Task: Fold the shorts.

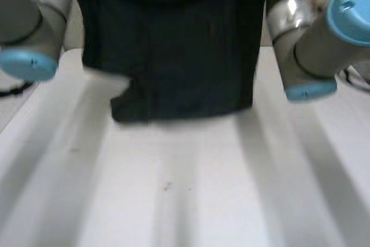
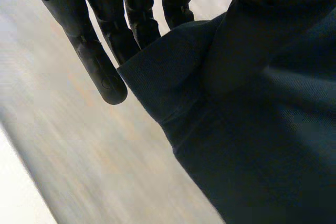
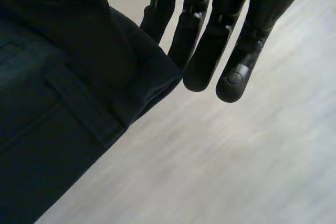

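Note:
The dark shorts (image 1: 173, 50) hang spread between both arms, their lower hem just above the white table (image 1: 185, 195). In the left wrist view my left hand (image 2: 136, 14) has straight fingers behind one top corner of the shorts (image 2: 262, 140), and the thumb presses the cloth against them. In the right wrist view my right hand (image 3: 210, 40) pinches the other top corner of the shorts (image 3: 52, 129) the same way, beside a belt loop (image 3: 79, 108) on the waistband. One lower corner of the hem is rumpled on the left arm's side.
My left arm (image 1: 34, 33) and right arm (image 1: 312, 44) stand on either side of the hanging cloth. The bare table stretches toward the camera below the hem.

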`<state>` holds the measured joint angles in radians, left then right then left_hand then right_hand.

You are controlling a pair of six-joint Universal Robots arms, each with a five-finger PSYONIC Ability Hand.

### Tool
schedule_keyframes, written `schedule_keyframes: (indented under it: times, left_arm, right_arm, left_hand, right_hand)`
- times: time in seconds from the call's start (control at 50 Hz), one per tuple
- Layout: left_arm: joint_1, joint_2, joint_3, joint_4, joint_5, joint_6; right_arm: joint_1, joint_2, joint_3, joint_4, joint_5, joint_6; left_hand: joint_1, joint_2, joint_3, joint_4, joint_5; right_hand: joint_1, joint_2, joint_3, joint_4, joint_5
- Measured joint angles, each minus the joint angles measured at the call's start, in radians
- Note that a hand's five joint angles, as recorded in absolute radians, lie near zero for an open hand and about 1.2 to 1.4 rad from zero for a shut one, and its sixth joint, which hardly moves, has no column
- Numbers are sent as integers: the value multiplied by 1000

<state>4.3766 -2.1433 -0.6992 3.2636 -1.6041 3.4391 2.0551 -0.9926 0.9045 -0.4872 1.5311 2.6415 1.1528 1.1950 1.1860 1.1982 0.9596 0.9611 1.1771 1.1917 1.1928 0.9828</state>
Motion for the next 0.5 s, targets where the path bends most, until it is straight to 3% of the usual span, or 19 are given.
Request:
schedule_keyframes:
  times: [0.06, 0.16, 0.34, 0.5]
  left_arm:
    - [-17, 85, -22, 146, -43, -8]
    - [-22, 201, -151, 273, -70, -30]
    - [-13, 283, -558, 310, -57, -67]
    - [-15, 175, -864, 392, 28, -54]
  right_arm:
    - [0, -41, -4, -214, 8, 19]
    - [0, -87, 34, -311, 10, 56]
    - [-6, -131, 252, -113, -29, 112]
    - [-1, -24, 446, 102, -38, 77]
  left_hand:
    - [0, 0, 0, 0, 0]
    - [0, 1, 0, 0, 0]
    - [0, 2, 1, 1, 0]
    - [0, 3, 5, 1, 0]
  right_hand:
    - [0, 0, 0, 0, 0]
    - [0, 0, 0, 0, 0]
    - [0, 0, 0, 0, 0]
    - [0, 0, 0, 0, 0]
